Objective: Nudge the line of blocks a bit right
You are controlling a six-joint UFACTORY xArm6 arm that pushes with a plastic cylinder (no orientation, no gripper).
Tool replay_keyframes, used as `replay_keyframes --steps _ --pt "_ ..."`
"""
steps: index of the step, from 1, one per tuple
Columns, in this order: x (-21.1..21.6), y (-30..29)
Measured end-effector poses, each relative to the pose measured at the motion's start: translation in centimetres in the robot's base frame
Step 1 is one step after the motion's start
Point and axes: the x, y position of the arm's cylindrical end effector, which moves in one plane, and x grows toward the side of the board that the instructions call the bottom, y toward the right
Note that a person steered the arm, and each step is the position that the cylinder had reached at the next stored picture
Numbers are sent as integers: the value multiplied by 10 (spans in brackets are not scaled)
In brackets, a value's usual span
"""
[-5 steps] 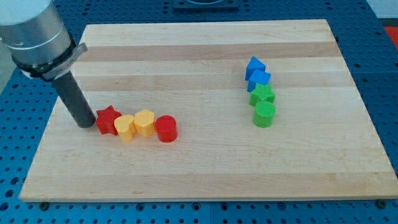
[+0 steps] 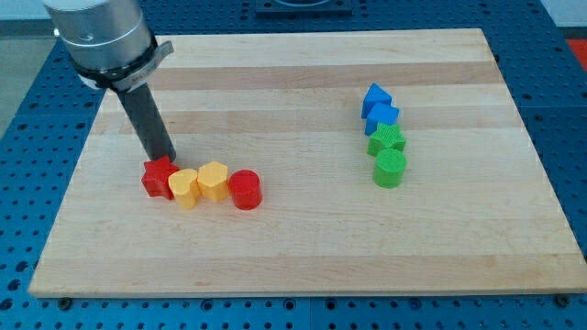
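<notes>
The tip [image 2: 164, 158] touches the top edge of the red star block [image 2: 158, 178]; no gripper or writing shows.

Eight blocks are sitting on the table [image 2: 303, 247]: two red, a star [image 2: 158, 177] and a cylinder [image 2: 245, 190]; two yellow [image 2: 184, 188] [image 2: 213, 180]; two blue [image 2: 374, 97] [image 2: 382, 116]; two green [image 2: 387, 140] [image 2: 390, 169]. One rod is showing, my tip [image 2: 165, 160].
</notes>
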Motion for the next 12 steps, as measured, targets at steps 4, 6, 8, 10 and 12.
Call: replay_keyframes --steps 4,6,8,10,12 --pt "20 0" --pt "-3 38" --pt "28 82" --pt "25 110" --pt "22 167"
